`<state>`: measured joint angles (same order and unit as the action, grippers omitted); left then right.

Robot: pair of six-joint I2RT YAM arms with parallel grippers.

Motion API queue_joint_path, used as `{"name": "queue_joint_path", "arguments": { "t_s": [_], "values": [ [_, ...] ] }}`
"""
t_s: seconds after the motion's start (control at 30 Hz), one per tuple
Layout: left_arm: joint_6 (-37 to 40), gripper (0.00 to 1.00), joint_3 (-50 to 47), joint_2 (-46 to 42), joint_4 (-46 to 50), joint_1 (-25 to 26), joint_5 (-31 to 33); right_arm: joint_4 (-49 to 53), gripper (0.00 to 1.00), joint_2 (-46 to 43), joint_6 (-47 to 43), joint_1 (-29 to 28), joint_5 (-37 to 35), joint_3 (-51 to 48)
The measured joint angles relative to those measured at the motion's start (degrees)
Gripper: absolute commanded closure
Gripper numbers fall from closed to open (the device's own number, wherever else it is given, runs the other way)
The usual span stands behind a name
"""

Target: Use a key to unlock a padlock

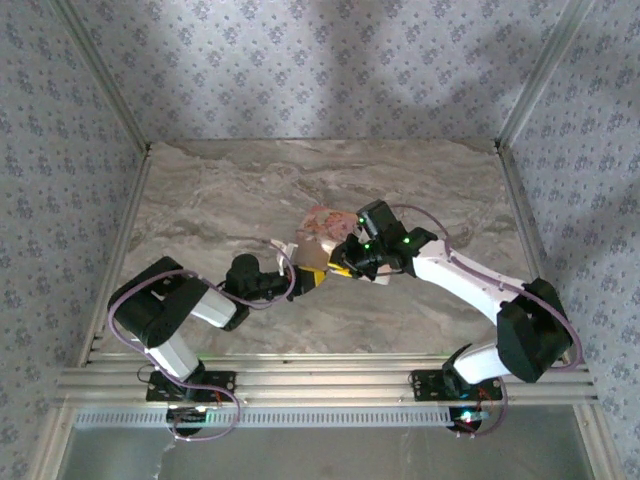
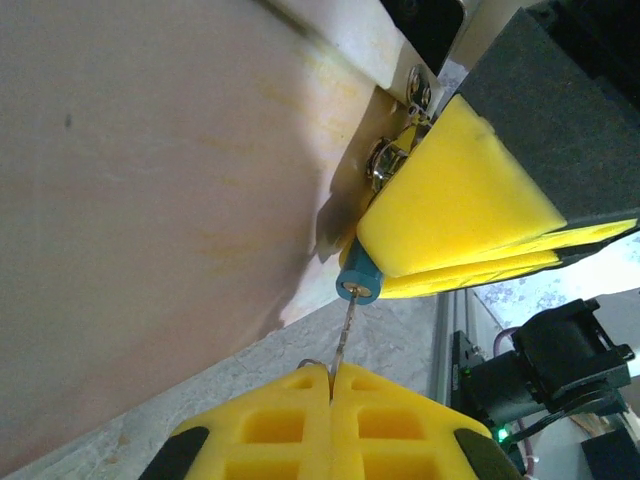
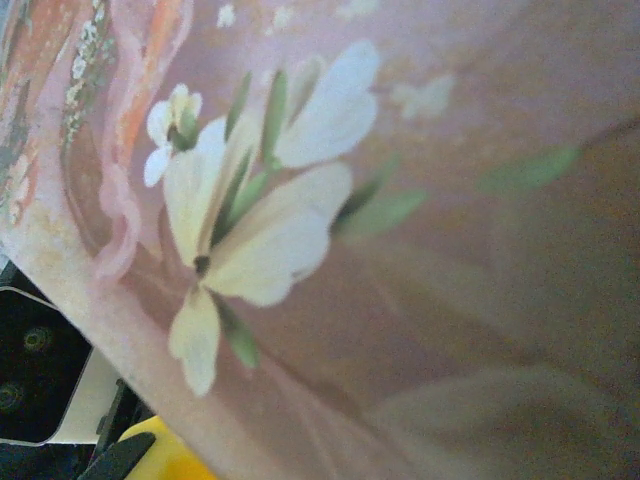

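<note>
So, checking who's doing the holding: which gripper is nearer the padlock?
Right. The right gripper clamps the padlock; the left gripper is apart, pinching the key that reaches it.

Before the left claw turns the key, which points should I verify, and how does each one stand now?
1. Left claw shut on the key: ok.
2. Key tip meets the padlock at its end face: ok.
3. How deep the key sits inside: cannot tell.
4. Right claw holds the padlock firmly: ok, its teal body pokes out between the yellow pads.
5. Room to turn beside the pink box: cannot tell, the box is very close.
</note>
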<state>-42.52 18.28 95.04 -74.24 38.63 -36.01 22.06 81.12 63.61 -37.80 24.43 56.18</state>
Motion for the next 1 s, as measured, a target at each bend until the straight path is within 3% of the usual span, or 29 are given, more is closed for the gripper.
{"name": "queue_joint_path", "arguments": {
  "t_s": [0.33, 0.53, 1.0],
  "values": [
    [2.9, 1.00, 0.0, -0.2, 1.7, 2.4, 4.0, 0.0, 1.00, 0.0, 0.0, -0.1, 0.1, 0.0],
    [6.0, 1.00, 0.0, -5.4, 7.3, 2.6, 6.1, 1.6, 1.00, 0.4, -1.2, -0.4, 0.6, 1.4],
    [5.0, 1.00, 0.0, -3.7, 5.9, 1.5, 3.5, 3.2, 1.00, 2.8, -4.3, -1.2, 1.8, 2.6]
  ]
}}
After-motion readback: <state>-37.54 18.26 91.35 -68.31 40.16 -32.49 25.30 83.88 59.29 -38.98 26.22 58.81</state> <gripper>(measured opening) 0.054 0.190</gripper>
